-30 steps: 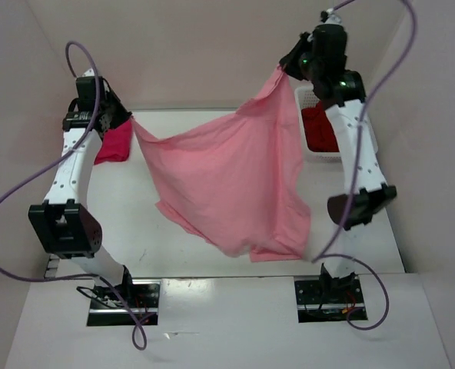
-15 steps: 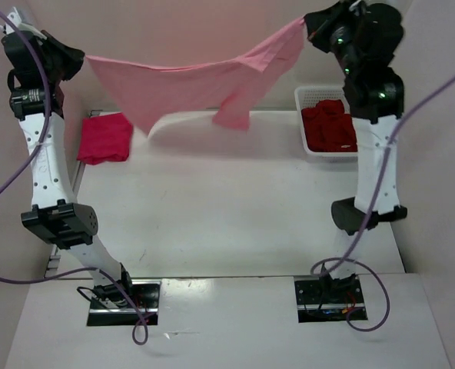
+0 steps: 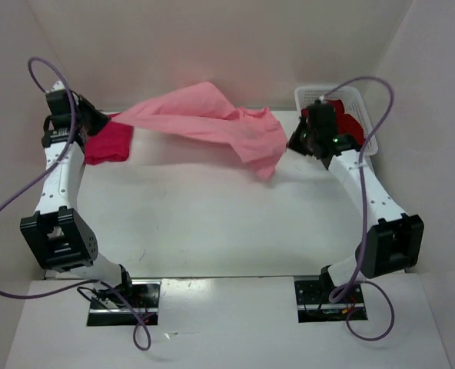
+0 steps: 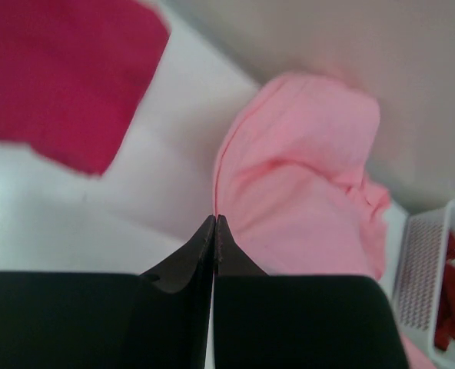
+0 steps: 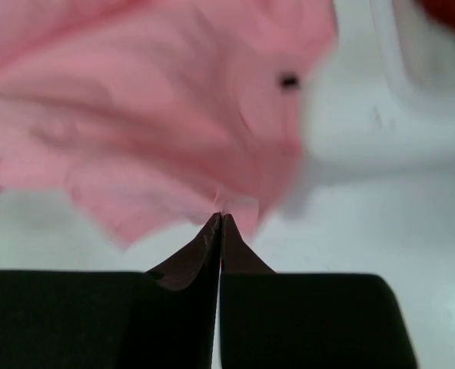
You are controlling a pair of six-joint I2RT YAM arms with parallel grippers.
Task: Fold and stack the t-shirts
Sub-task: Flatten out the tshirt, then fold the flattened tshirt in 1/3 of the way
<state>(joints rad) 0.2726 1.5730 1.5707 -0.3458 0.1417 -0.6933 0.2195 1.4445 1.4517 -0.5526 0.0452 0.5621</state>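
A light pink t-shirt (image 3: 204,119) hangs billowing above the back of the table, stretched between my two grippers. My left gripper (image 3: 103,120) is shut on its left edge, and the left wrist view shows the closed tips (image 4: 214,220) pinching the pink hem (image 4: 304,177). My right gripper (image 3: 291,144) is shut on the right end, where the tips (image 5: 220,218) pinch a bunched corner of pink cloth (image 5: 174,100). A folded magenta-red t-shirt (image 3: 108,143) lies flat at the back left, just below the left gripper. A dark crimson t-shirt (image 3: 352,125) lies crumpled in the basket.
The white lattice basket (image 3: 327,94) stands at the back right, close behind the right wrist, and shows as well in both wrist views (image 4: 420,269) (image 5: 420,69). Pale walls enclose the table on the left, back and right. The white tabletop (image 3: 227,223) lies under the shirt.
Both arms have come down from a high, wide spread to just above the table's back. The pink shirt came down with them and now billows and bunches between them.
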